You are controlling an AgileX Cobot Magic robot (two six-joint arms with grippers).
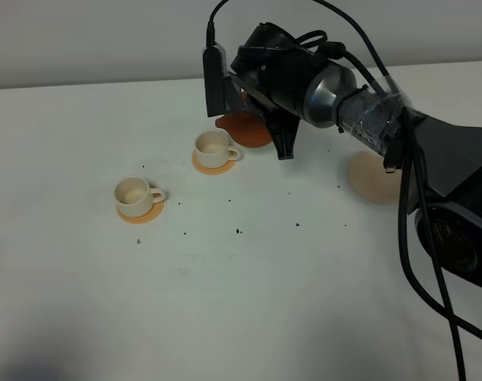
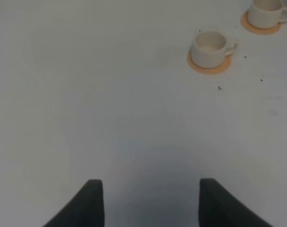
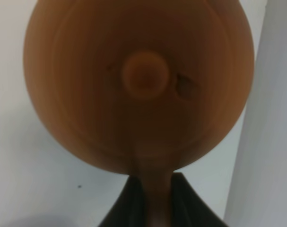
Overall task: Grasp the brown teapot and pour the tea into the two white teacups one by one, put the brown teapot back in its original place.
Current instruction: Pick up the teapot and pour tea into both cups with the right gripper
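Reddish-brown clay is filling the right wrist view: the brown teapot is hanging in the right tool, whose dark fingers are closing on both sides of the loop handle. The lid knob is facing the wrist camera. In the high view only part of the pot is showing under the black wrist housing. It is sitting up off the white worktop, with its spout pointing left, just behind the nearer teacup. Whether anything is running out of the spout cannot be told. That cup is standing upright on an orange coaster. The farther teacup is standing on its own coaster, well apart to the left and nearer the camera. The pale beige disc is lying flat on the right, partly behind the arm and apart from the teapot. Dark specks are lying scattered between the cups and the disc. The left tool is hovering over bare worktop, jaws spread wide and gripping nothing, both cups showing far ahead of it.
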